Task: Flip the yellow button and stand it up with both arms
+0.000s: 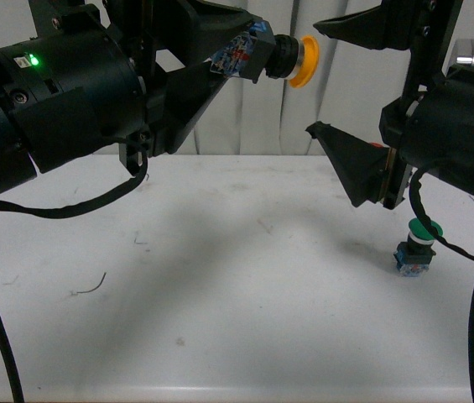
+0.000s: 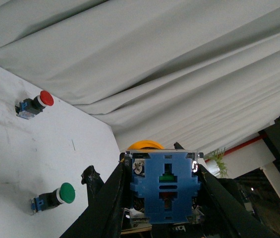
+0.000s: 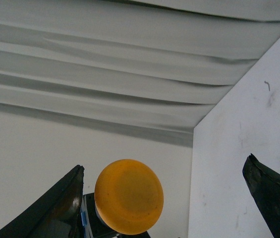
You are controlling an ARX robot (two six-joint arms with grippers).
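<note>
High above the table, the yellow button (image 1: 302, 60) is held sideways, its yellow-orange cap pointing at my right arm. My left gripper (image 1: 249, 52) is shut on its blue base. In the left wrist view the blue base (image 2: 165, 186) fills the space between the black fingers of the left gripper (image 2: 162, 167), with the cap's rim showing behind it. My right gripper (image 1: 330, 84) is open, one finger above and one below the level of the cap, a short way off. In the right wrist view the cap (image 3: 129, 196) faces the camera, near one finger of the right gripper (image 3: 167, 188) and touching neither.
A green-capped button (image 1: 419, 245) stands on the white table (image 1: 220, 294) under my right arm, also seen as the green button (image 2: 55, 197). A red-capped button (image 2: 35, 103) stands further off. A grey curtain (image 1: 253, 117) hangs behind. A thin wire scrap (image 1: 92, 285) lies front left.
</note>
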